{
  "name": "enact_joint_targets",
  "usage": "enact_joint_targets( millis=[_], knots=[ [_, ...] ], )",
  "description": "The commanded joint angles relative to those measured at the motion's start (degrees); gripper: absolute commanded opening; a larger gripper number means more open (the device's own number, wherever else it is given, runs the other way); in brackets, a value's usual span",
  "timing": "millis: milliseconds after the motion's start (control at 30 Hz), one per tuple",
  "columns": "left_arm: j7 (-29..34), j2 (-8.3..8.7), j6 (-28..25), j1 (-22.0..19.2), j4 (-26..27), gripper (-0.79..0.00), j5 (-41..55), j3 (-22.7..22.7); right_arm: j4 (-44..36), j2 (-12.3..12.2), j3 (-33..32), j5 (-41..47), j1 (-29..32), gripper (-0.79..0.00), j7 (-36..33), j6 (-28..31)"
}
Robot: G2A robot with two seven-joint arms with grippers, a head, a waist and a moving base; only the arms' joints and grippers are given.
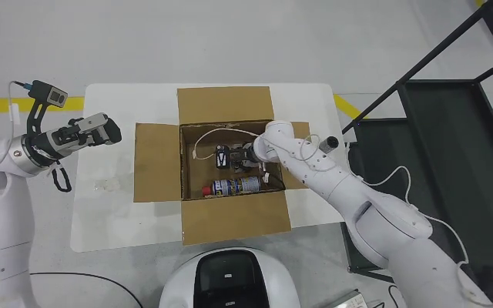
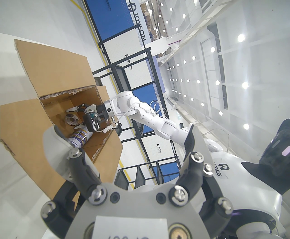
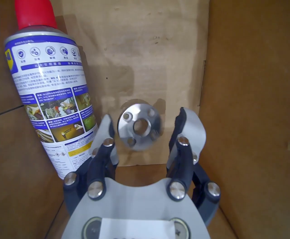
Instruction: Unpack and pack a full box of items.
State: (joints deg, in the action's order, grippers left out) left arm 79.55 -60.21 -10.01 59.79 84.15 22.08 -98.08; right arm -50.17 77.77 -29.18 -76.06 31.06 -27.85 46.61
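Two wide-open hands: your right hand at the flange inside the box; spray can lies flat, cap toward left hand.

box: 1, cardboard
box flaps: 4, all folded out
spray can: 1, in the box
red cap: 1, on the can
metal disc: 1, in the box
holes in disc: 1 big in the middle, 4 small round it
items in box, total: 2 (can + disc)
bench: 1, white
claws: 2, left claw and right claw
fingers per claw: 2
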Motion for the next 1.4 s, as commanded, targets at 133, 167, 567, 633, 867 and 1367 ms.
enact_joint_targets(
  millis=[133,167,567,633,867,1367],
  knots=[
    [0.0,0.00,0.0,0.0,0.0,0.000,0.0,0.0,-7.1,-3.5,-5.4,-0.8,4.0,0.000,6.4,1.6],
    [0.0,0.00,0.0,0.0,0.0,0.000,0.0,0.0,-9.5,-4.6,-7.0,-1.4,5.4,0.000,7.3,1.8],
    [0.0,0.00,0.0,0.0,0.0,0.000,0.0,0.0,-42.5,-17.3,-41.1,-2.6,36.6,0.000,22.8,5.6],
    [0.0,0.00,0.0,0.0,0.0,0.000,0.0,0.0,-43.6,-18.5,-47.1,-1.4,41.8,0.000,26.7,6.0],
    [0.0,0.00,0.0,0.0,0.0,0.000,0.0,0.0,-40.4,-19.8,-57.6,1.6,50.7,0.000,33.1,2.7],
    [0.0,0.00,0.0,0.0,0.0,0.000,0.0,0.0,-39.3,-20.1,-59.3,2.3,51.8,0.000,33.8,1.7]
  ],
)
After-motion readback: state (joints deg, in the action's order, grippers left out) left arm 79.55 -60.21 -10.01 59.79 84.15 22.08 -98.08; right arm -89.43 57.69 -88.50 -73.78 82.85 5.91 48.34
